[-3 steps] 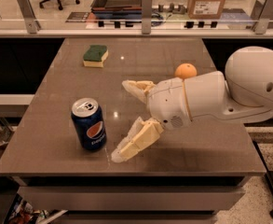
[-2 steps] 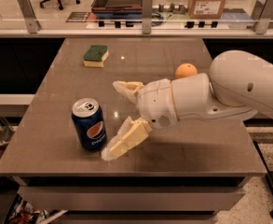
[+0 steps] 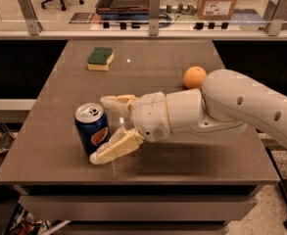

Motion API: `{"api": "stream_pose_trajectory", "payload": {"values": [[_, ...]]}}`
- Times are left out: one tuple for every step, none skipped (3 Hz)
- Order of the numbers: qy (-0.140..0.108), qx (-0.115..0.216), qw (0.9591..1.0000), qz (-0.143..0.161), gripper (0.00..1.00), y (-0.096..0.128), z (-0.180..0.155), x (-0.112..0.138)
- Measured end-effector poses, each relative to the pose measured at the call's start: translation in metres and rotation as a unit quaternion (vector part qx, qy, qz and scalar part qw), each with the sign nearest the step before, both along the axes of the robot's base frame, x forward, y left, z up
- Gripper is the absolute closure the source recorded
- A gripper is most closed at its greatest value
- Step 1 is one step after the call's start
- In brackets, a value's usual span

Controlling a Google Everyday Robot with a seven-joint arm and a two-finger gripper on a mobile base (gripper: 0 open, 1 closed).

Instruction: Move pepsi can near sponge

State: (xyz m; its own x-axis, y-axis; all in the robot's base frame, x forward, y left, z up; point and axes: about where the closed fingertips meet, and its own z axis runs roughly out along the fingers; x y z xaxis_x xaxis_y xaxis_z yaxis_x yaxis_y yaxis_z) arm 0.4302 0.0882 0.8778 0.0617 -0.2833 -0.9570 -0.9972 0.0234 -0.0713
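Grab stage: cream two-finger gripper (image 3: 100, 130) is spread open round the dark blue aluminium pepsi can (image 3: 91, 129). Next I'd guess squeeze, then haul toward the green-topped yellow sponge (image 3: 100, 58).

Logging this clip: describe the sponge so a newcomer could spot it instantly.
On the brown table, look past the Pepsi can and the open pincer at it, to the far left area. The sponge lies there: a flat rectangle, green over yellow, unlike the round orange.
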Motion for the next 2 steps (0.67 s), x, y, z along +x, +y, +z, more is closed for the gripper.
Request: {"api": "stream_pose_trajectory", "payload": {"values": [[-0.002,-0.001,1.0000,0.003,0.41,0.0019,0.0010,-0.0012],[-0.004,-0.001,1.0000,0.005,0.64,0.0040,0.0022,-0.0027]]}}
